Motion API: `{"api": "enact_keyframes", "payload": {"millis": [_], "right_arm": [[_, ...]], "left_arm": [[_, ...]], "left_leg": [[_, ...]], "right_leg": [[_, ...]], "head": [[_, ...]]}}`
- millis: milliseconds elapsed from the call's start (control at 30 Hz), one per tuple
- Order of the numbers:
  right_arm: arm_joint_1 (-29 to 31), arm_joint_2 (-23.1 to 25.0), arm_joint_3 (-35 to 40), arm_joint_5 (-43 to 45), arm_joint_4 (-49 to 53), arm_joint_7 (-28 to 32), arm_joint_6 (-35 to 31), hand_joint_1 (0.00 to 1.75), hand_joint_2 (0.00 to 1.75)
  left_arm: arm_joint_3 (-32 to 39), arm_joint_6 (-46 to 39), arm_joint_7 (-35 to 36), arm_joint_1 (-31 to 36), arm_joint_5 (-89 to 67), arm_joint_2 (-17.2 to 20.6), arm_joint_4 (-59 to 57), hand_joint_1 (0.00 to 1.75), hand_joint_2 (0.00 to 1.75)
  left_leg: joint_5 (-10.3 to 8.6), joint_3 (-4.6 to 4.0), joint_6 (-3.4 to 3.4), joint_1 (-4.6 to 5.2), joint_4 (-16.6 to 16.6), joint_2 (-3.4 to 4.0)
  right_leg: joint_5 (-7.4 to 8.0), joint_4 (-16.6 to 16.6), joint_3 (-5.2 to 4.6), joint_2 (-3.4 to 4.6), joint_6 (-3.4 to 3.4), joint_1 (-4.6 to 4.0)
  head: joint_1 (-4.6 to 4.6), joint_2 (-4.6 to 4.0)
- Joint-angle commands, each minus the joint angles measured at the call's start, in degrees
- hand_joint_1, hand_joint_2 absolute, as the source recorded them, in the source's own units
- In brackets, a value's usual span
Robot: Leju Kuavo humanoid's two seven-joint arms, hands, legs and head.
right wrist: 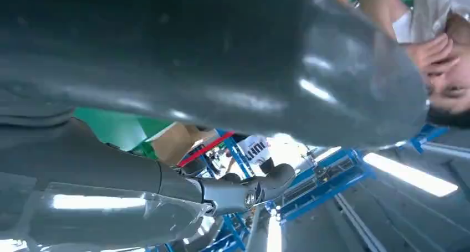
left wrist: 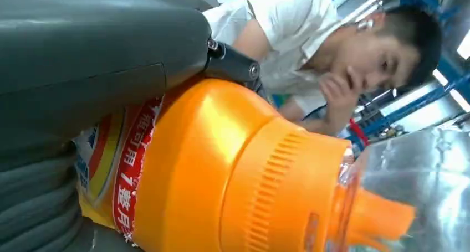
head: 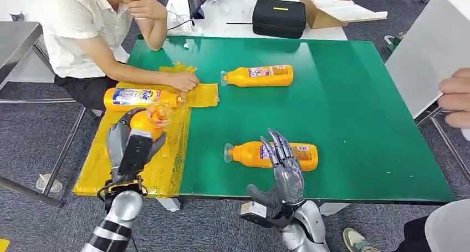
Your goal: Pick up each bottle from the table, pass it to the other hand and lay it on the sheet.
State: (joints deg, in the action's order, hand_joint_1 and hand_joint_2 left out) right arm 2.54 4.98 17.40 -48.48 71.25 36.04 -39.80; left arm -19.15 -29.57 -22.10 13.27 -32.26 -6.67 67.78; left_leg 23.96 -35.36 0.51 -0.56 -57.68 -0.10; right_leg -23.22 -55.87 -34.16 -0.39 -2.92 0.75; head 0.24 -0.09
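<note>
Left hand (head: 132,144) grasps an orange bottle (head: 148,121) above the yellow sheet (head: 166,163) at the table's left edge; right hand (head: 284,174) released; lower it flat, clear of the laid bottle (head: 138,97).

- Red label band on held bottle (left wrist: 221,169), left of frame: white Chinese characters, "用" and numeral "1" legible.
- Labels on remaining bottles: "Tide" legible on the one on the yellow sheet; other print too small, illegible.

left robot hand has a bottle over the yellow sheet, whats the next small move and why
Probably lower the held bottle and lay it on the yellow sheet. The left robot hand grips it above bare sheet, beside the bottle already lying there, and the right robot hand is open, so the pass looks done.
</note>
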Motion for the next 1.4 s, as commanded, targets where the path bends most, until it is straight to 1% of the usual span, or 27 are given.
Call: {"api": "enact_keyframes", "payload": {"millis": [33,133,233,267,300,333,367,400,433,467,533,567,600,667,700,733,800,833,867,900,933,1000,1100,1133,1267,1333,1400], "right_arm": [[2.8,-3.0,5.3,3.7,-2.2,0.1,0.6,0.0,0.0],[3.6,-2.5,6.5,5.8,-4.4,0.7,1.2,0.0,0.0],[4.2,-2.0,7.3,8.1,-6.3,2.4,1.7,0.0,0.0],[4.4,-1.8,7.3,8.6,-6.9,2.7,1.7,0.0,0.0],[4.4,-1.8,7.3,9.1,-7.2,3.0,2.2,0.0,0.0],[4.6,-1.7,7.4,8.8,-8.1,3.3,1.6,0.0,0.0],[4.8,-2.0,7.1,4.4,-8.8,2.5,-0.2,0.0,0.0],[4.9,-1.8,7.1,2.0,-9.9,2.7,-0.2,0.0,0.0],[5.3,-2.0,8.1,4.4,-10.7,4.0,-0.2,0.0,0.0],[5.7,-2.8,10.1,6.7,-10.4,4.0,-0.2,0.0,0.0],[5.8,-2.9,10.6,7.0,-10.6,4.0,-0.2,0.0,0.0],[5.7,-2.8,10.9,7.7,-10.6,4.0,-0.1,0.0,0.0],[5.5,-2.9,11.3,9.8,-9.9,4.0,0.9,0.0,0.0],[5.2,-2.8,11.5,11.1,-9.6,4.0,1.8,0.0,0.0],[5.2,-2.9,11.8,11.4,-9.8,4.0,2.3,0.0,0.0],[5.4,-2.8,11.8,11.2,-10.5,4.0,2.9,0.0,0.0],[6.1,-3.0,12.9,10.6,-11.2,4.0,3.3,0.0,0.0],[6.3,-3.4,13.9,11.6,-11.2,4.0,3.1,0.0,0.0],[6.4,-3.4,14.0,11.6,-11.3,4.0,3.0,0.0,0.0],[6.5,-3.3,14.1,11.7,-11.5,4.0,2.9,0.0,0.0],[7.0,-3.5,15.4,13.7,-11.8,4.0,2.0,0.0,0.0],[7.1,-3.8,16.3,15.2,-11.9,4.0,1.4,0.0,0.0],[6.9,-3.9,16.5,17.0,-11.9,4.0,2.1,0.0,0.0],[7.1,-4.0,16.8,17.0,-12.3,4.0,2.2,0.0,0.0],[7.5,-4.2,17.8,18.3,-12.4,4.0,2.1,0.0,0.0],[7.4,-4.3,17.9,18.8,-12.4,4.0,2.0,0.0,0.0],[7.4,-4.3,17.9,18.8,-12.4,4.0,2.0,0.0,0.0]], "left_arm": [[-4.7,5.4,6.4,10.8,-11.9,5.0,-19.8,1.75,1.75],[-6.0,11.9,5.4,16.3,-14.9,5.4,-30.6,1.75,1.75],[-8.8,15.8,5.0,19.4,-18.6,6.2,-37.1,1.75,1.75],[-9.6,15.7,6.0,20.4,-20.2,6.3,-39.2,1.75,1.75],[-12.6,15.9,8.2,21.8,-24.6,6.8,-41.1,1.75,1.75],[-12.0,17.8,8.4,22.8,-24.3,6.2,-43.1,1.75,1.75],[-12.8,19.2,8.1,23.5,-25.2,6.0,-44.2,1.75,1.75],[-13.1,21.0,8.0,24.3,-25.6,5.7,-45.4,1.05,1.75],[-13.3,23.3,7.4,24.9,-25.6,5.7,-46.2,1.03,1.75],[-13.4,24.1,6.7,25.0,-25.5,5.8,-46.5,0.8,1.75],[-13.3,24.8,6.6,24.8,-25.2,5.8,-46.9,0.68,1.75],[-12.9,25.0,6.8,24.5,-24.9,5.7,-47.0,0.58,1.75],[-12.1,25.4,7.5,24.1,-24.1,5.6,-47.1,0.23,1.75],[-11.3,26.0,8.3,23.8,-23.4,5.4,-47.3,0.23,1.75],[-10.8,27.0,9.3,23.9,-22.9,5.2,-47.7,0.05,1.75],[-10.8,28.2,10.5,24.3,-22.9,5.1,-48.1,0.0,1.75],[-10.4,30.4,11.1,25.2,-22.4,5.0,-49.0,0.0,1.75],[-8.2,32.6,11.7,25.5,-19.9,5.1,-49.6,0.0,1.75],[-8.1,32.6,11.7,25.5,-19.9,5.2,-49.7,0.0,1.75],[-8.1,32.7,11.6,25.5,-19.9,5.3,-49.7,0.0,1.75],[-8.0,34.3,11.4,25.5,-19.5,6.1,-50.2,0.0,1.75],[-7.8,34.9,11.7,25.6,-19.4,7.0,-50.5,0.0,1.75],[-6.7,36.7,11.4,25.5,-18.1,7.8,-50.8,0.0,1.75],[-6.5,37.3,11.3,25.6,-17.8,8.0,-50.9,0.0,1.75],[-6.8,36.9,10.4,25.2,-18.0,8.7,-50.2,0.0,1.75],[-6.7,36.5,9.8,24.9,-17.8,8.8,-49.9,0.0,1.75],[-6.7,36.5,9.8,24.9,-17.8,8.8,-49.9,0.0,1.75]], "left_leg": [[0.02,0.16,-0.01,-0.01,0.0,-0.05],[-0.04,0.12,-0.01,-0.01,0.1,-0.15],[-0.01,0.19,-0.01,-0.05,0.0,-0.02],[-0.02,0.13,-0.02,-0.04,0.0,-0.02],[-0.01,0.15,-0.02,-0.04,0.0,0.0],[0.0,0.21,-0.03,-0.06,0.0,0.03],[-0.01,0.16,-0.02,-0.07,0.0,-0.03],[-0.03,0.1,-0.01,-0.05,0.0,-0.05],[-0.03,0.11,-0.01,-0.06,0.0,-0.08],[-0.03,0.12,-0.02,-0.07,0.0,-0.07],[-0.01,0.13,-0.02,-0.07,0.0,0.0],[0.02,0.22,-0.01,-0.06,0.0,0.02],[0.05,0.25,-0.01,-0.08,0.0,0.07],[0.02,0.27,-0.01,-0.04,0.0,0.14],[-0.02,0.16,-0.02,-0.04,0.0,0.07],[-0.01,0.19,-0.02,-0.04,0.0,0.09],[-0.02,0.12,-0.01,-0.06,0.0,0.04],[0.0,0.17,-0.02,-0.07,0.0,0.09],[-0.03,0.13,-0.01,-0.03,0.0,0.07],[0.04,0.27,-0.02,-0.07,-0.1,0.16],[-0.03,0.18,-0.02,-0.04,0.0,0.1],[-0.01,0.32,-0.02,-0.04,0.1,0.23],[-0.01,0.33,-0.01,-0.02,0.1,0.2],[0.02,0.4,-0.02,-0.04,0.1,0.3],[-0.03,0.37,-0.02,-0.01,0.1,0.15],[-0.01,0.48,-0.04,-0.03,0.1,0.31],[-0.04,0.42,-0.03,0.0,0.1,0.15]], "right_leg": [[-0.04,0.0,0.17,-0.05,0.1,-0.02],[-0.01,0.0,0.17,-0.16,0.07,-0.02],[0.02,0.1,0.22,-0.03,0.12,-0.06],[0.01,0.0,0.15,-0.03,0.08,-0.04],[0.01,0.0,0.17,-0.01,0.1,-0.05],[0.01,0.0,0.21,0.04,0.14,-0.07],[0.0,0.0,0.19,-0.02,0.11,-0.08],[0.0,0.0,0.12,-0.03,0.08,-0.06],[-0.01,0.0,0.15,-0.07,0.07,-0.07],[-0.01,0.0,0.17,-0.07,0.08,-0.07],[-0.01,0.0,0.16,-0.01,0.08,-0.08],[-0.04,0.0,0.24,0.02,0.1,-0.07],[-0.05,0.0,0.27,0.07,0.12,-0.09],[-0.01,0.0,0.26,0.14,0.11,-0.05],[0.01,0.0,0.18,0.07,0.08,-0.04],[0.0,0.0,0.19,0.1,0.11,-0.05],[0.01,0.0,0.14,0.05,0.09,-0.06],[0.01,0.0,0.18,0.1,0.11,-0.08],[0.02,0.0,0.13,0.07,0.07,-0.04],[0.0,0.0,0.25,0.17,0.16,-0.09],[0.04,0.0,0.19,0.1,0.06,-0.04],[0.06,0.0,0.3,0.24,0.12,-0.05],[0.05,0.0,0.32,0.21,0.08,-0.02],[0.05,0.0,0.35,0.31,0.12,-0.05],[0.04,0.0,0.35,0.16,0.06,-0.01],[0.07,0.0,0.39,0.33,0.14,-0.05],[0.04,0.0,0.35,0.16,0.07,-0.02]], "head": [[0.0,0.0],[0.02,0.0],[0.02,0.0],[0.0,0.0],[0.0,0.0],[0.0,0.0],[0.0,0.0],[0.0,0.0],[0.02,0.0],[0.0,0.0],[-0.02,0.0],[0.02,0.0],[0.0,0.0],[-0.02,0.0],[0.0,0.0],[0.0,0.0],[0.0,0.0],[0.0,0.0],[0.0,0.0],[0.0,0.0],[0.0,0.0],[0.0,0.0],[0.0,0.0],[0.0,0.0],[0.0,0.0],[-0.02,0.0],[0.0,0.0]]}}
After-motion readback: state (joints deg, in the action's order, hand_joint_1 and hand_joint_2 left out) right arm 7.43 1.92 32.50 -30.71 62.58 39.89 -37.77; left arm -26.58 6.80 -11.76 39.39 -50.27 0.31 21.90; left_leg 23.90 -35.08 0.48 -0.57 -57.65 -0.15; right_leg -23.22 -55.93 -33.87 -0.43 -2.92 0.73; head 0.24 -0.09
